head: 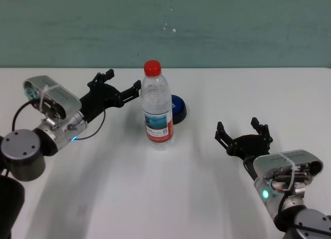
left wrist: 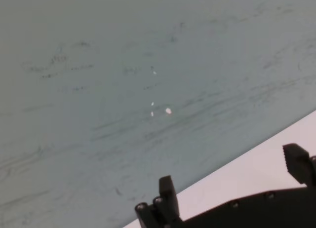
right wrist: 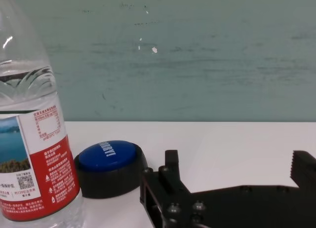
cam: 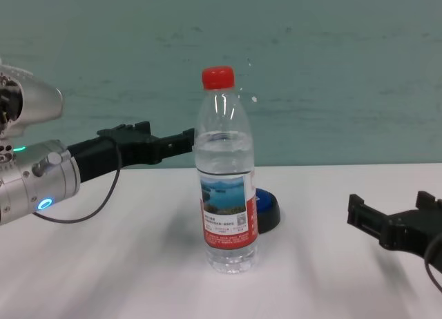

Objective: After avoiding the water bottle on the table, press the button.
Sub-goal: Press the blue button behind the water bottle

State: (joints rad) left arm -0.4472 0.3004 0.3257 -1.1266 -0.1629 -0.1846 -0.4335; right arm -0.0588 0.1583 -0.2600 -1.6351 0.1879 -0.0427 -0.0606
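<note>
The water bottle [head: 156, 107], clear with a red cap and a red-and-white label, stands upright in the middle of the white table [head: 170, 197]. The blue button [head: 179, 108] on its black base sits just behind the bottle, to its right. My left gripper [head: 123, 79] is open and empty, raised above the table just left of the bottle's upper part. My right gripper [head: 242, 128] is open and empty, low over the table, right of and nearer than the button. The right wrist view shows the bottle [right wrist: 34, 139] and the button [right wrist: 108, 164] ahead of it.
A teal wall [head: 232, 27] runs behind the table's far edge. The left wrist view shows only that wall [left wrist: 123, 90] and a strip of table [left wrist: 256, 169]. In the chest view the bottle [cam: 226, 188] partly hides the button [cam: 266, 210].
</note>
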